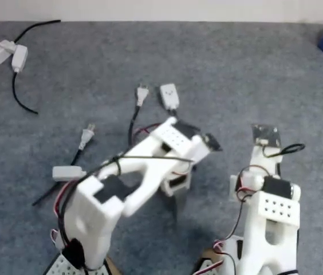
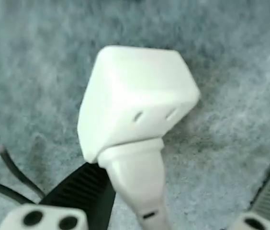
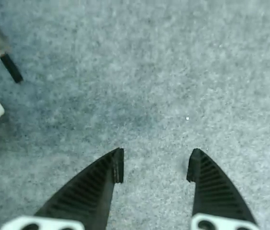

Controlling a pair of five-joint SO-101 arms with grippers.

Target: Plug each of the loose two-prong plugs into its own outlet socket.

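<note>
Two arms over grey desk (image 1: pixel 253 69); left arm (image 1: pixel 144 166) extends mid-desk; left tool (image 2: pixel 185 165) parted astride an outlet socket (image 2: pixel 135 96), seemingly to steady it; right tool (image 3: pixel 155 165) beside left arm, spread, idle; one plug (image 1: pixel 142 94) just beyond left arm, another plug (image 1: pixel 87 136) beside it, both loose.

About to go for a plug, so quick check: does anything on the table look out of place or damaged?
Nothing looks damaged or spilled. One thing to watch: the black cord of the far plug runs under an arm and could snag there. The right gripper is open over bare carpet.
</note>
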